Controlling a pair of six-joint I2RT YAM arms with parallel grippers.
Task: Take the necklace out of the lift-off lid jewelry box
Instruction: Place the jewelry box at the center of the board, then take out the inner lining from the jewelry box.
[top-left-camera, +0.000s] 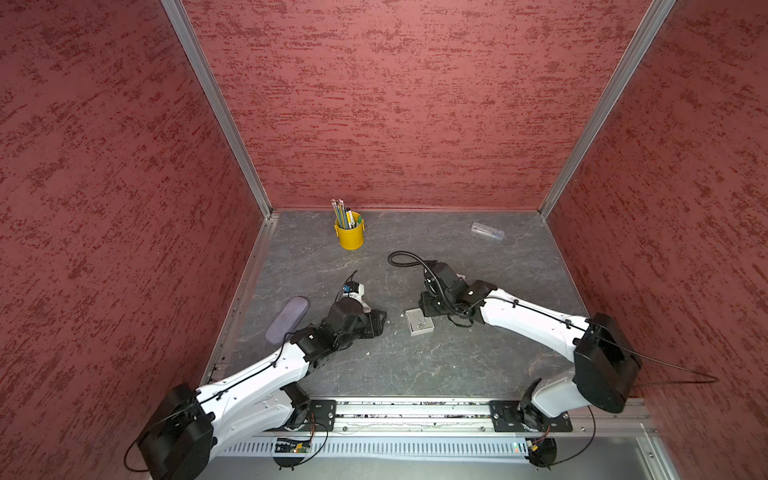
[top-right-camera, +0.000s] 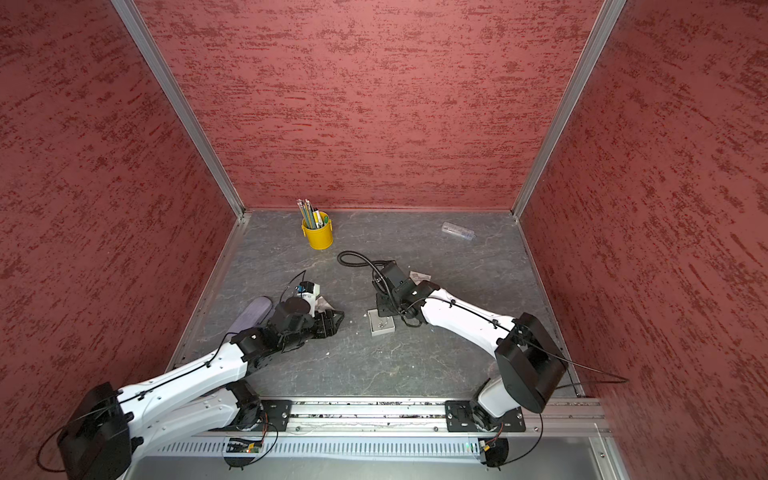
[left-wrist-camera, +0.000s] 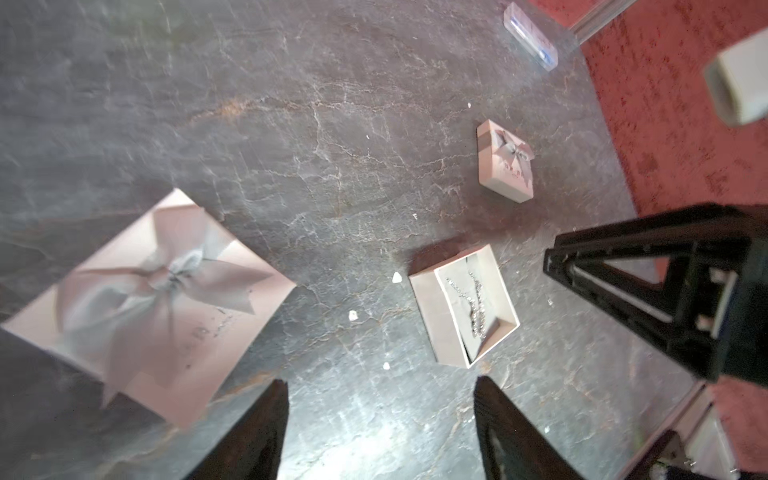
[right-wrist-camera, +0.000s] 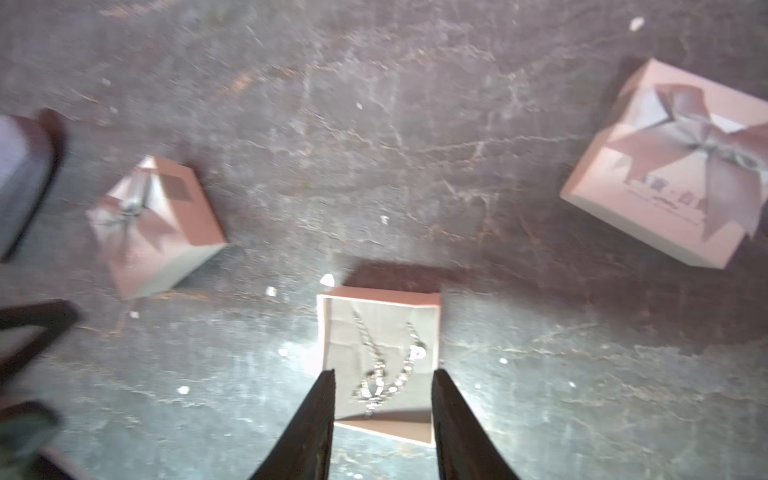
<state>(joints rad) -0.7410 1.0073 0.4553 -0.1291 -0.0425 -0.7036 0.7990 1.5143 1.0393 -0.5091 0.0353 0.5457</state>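
The jewelry box (top-left-camera: 419, 328) stands open on the grey table, a pale pink square base also seen in the left wrist view (left-wrist-camera: 436, 316) and the right wrist view (right-wrist-camera: 374, 301). The silver necklace (right-wrist-camera: 382, 365) (left-wrist-camera: 473, 303) lies on its grey pad. My right gripper (right-wrist-camera: 384, 372) (top-left-camera: 428, 311) hovers open just over the box, its fingers either side of the chain without touching it. My left gripper (left-wrist-camera: 380, 380) (top-left-camera: 381, 319) is open and empty, left of the box. The pink lid with a grey bow (left-wrist-camera: 149, 303) (right-wrist-camera: 153, 224) lies beside it.
A second pink bow-topped box (right-wrist-camera: 673, 166) (left-wrist-camera: 505, 160) sits behind the right arm. A purple case (top-left-camera: 286, 319) lies at the left, a yellow cup of pencils (top-left-camera: 350, 235) at the back, a clear plastic case (top-left-camera: 487, 231) back right. White scraps dot the table.
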